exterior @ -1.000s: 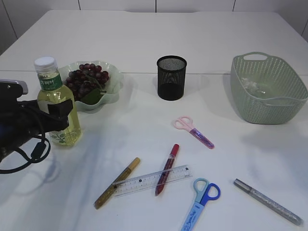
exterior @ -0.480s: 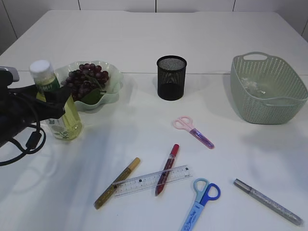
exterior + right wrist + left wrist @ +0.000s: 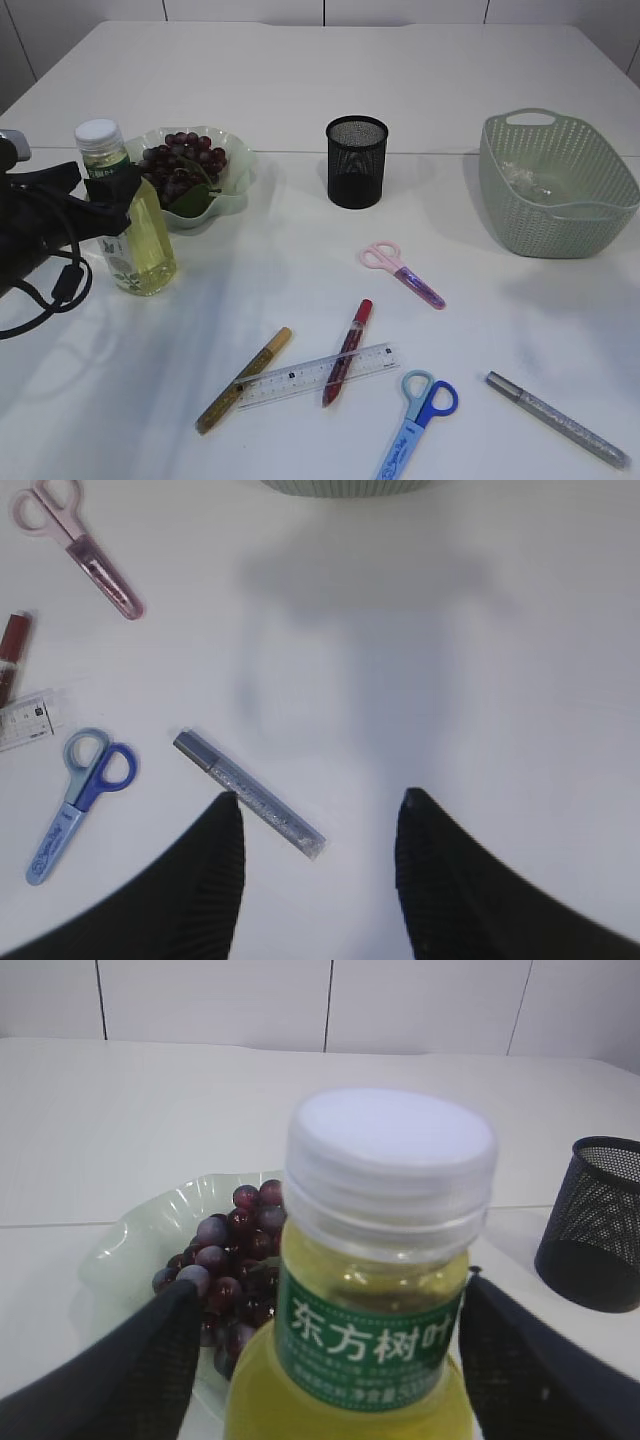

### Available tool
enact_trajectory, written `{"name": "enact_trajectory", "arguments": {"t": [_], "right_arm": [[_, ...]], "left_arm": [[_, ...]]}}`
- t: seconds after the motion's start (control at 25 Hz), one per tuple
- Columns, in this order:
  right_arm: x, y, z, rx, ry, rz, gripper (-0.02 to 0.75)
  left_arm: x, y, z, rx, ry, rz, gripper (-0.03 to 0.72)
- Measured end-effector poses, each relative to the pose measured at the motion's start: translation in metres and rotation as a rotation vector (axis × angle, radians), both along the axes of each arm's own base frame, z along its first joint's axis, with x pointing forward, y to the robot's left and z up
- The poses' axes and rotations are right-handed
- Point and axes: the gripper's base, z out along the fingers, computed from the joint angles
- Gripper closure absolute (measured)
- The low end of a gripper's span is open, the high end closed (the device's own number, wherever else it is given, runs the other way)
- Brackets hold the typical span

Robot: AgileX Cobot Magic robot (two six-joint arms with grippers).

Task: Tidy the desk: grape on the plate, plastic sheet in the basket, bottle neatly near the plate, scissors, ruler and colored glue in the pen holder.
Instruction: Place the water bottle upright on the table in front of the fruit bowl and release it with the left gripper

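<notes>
The bottle of yellow liquid stands upright on the table just left of the plate, which holds the grape bunch. My left gripper is open around the bottle, one finger on each side, with a gap showing on the left. Pink scissors, blue scissors, the ruler and red, gold and silver glue lie loose. My right gripper hangs open and empty over the table beside the silver glue.
The black mesh pen holder stands at the middle back. The green basket at the right holds the plastic sheet. The right arm does not show in the exterior view.
The bottle was tilted half a second ago and now stands upright, slightly nearer the plate. The left fingers have spread wider around it. The right side has not changed.
</notes>
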Motion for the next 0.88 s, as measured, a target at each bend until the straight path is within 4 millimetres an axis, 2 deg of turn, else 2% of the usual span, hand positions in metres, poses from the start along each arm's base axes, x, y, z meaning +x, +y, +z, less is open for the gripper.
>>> {"name": "enact_trajectory", "arguments": {"t": [0.24, 0.48, 0.68, 0.88], "right_arm": [[0.000, 0.000, 0.000, 0.000, 0.000, 0.000, 0.340], [0.000, 0.000, 0.000, 0.000, 0.000, 0.000, 0.339], [0.000, 0.000, 0.000, 0.000, 0.000, 0.000, 0.340], [0.000, 0.000, 0.000, 0.000, 0.000, 0.000, 0.340]], "left_arm": [[0.000, -0.001, 0.004, 0.001, -0.013, -0.011, 0.101], [-0.005, 0.000, 0.030, -0.008, -0.070, -0.014, 0.103], [-0.010, 0.001, 0.042, 0.004, -0.039, -0.015, 0.104], [-0.019, 0.003, 0.066, 0.011, -0.035, -0.014, 0.104]]}}
